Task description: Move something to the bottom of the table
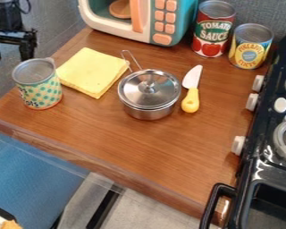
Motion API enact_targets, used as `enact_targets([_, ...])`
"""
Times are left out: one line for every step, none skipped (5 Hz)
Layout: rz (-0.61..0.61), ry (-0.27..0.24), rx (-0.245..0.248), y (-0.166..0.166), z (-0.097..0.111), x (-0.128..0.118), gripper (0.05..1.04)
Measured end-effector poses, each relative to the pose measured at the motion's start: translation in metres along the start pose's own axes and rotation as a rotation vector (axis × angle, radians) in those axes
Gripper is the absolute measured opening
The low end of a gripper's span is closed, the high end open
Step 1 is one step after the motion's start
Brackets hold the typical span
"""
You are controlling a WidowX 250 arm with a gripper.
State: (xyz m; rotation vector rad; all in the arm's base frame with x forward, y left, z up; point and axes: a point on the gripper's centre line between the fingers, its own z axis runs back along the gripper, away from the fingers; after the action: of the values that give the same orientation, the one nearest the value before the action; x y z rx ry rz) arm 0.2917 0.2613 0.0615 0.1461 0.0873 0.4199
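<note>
The wooden tabletop [187,150] meets the black toy stove [248,170] at its right edge. The gripper [10,53] hangs upper left, fingers spread. Which item is to be moved cannot be told. To its lower right lie the lidded saucepan [148,105] and yellow cloth [91,71]; the polka-dot can [41,91] stands nearest, just below.

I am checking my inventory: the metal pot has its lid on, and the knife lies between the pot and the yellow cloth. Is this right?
Only the place of the knife is wrong: the camera view shows it between the pot and the stove, across the pot from the yellow cloth. The lid is on.
</note>
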Motion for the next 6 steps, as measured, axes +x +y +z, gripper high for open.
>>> enact_targets([-0.062,0.02,0.011,-0.028,-0.011,-0.004,1.001])
enact_targets([-0.132,0.005,0.032,-0.054,-0.009,-0.013,1.001])
enact_targets([-0.209,-0.011,0.045,-0.092,-0.004,-0.031,1.001])
enact_targets([-0.236,-0.034,0.046,-0.109,0.005,-0.046,1.0])
enact_targets([-0.206,-0.033,0.035,-0.116,0.009,-0.065,1.0])
enact_targets([-0.199,-0.042,0.025,-0.123,0.007,-0.071,1.0])
